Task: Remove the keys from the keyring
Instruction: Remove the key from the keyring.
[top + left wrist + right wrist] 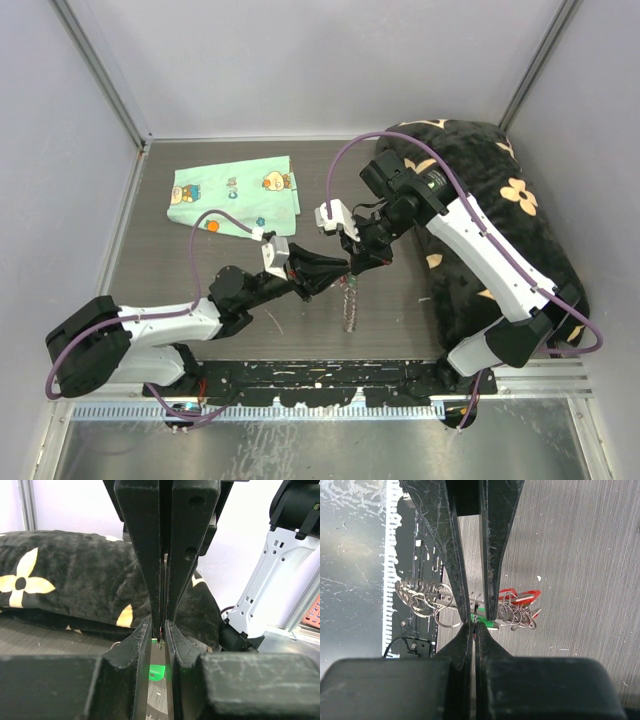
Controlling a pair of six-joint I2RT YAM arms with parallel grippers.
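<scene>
Masking the pinched piece itself behind black fingers in both wrist views. Clamping almost fully shut with left gripper [159, 635] and right gripper [474, 627], tip to tip, on the keyring [349, 300] at mid-frame of the top view; dangling it below, bunching silver rings with red- and green-headed keys [522, 599].

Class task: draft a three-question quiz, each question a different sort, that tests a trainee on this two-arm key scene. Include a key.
1. True or false: the left end effector and right end effector meet tip to tip, both closed at the thin silver wire keyring.
2. Multiple choice: in the right wrist view, the small silver metal keys show plastic heads coloured A) red and green, B) yellow and purple, C) black and white.
3. Short answer: what lies along the right side of the dark grey table?
Key: 1 true; 2 A; 3 a black plush cushion with cream flower shapes.
</scene>
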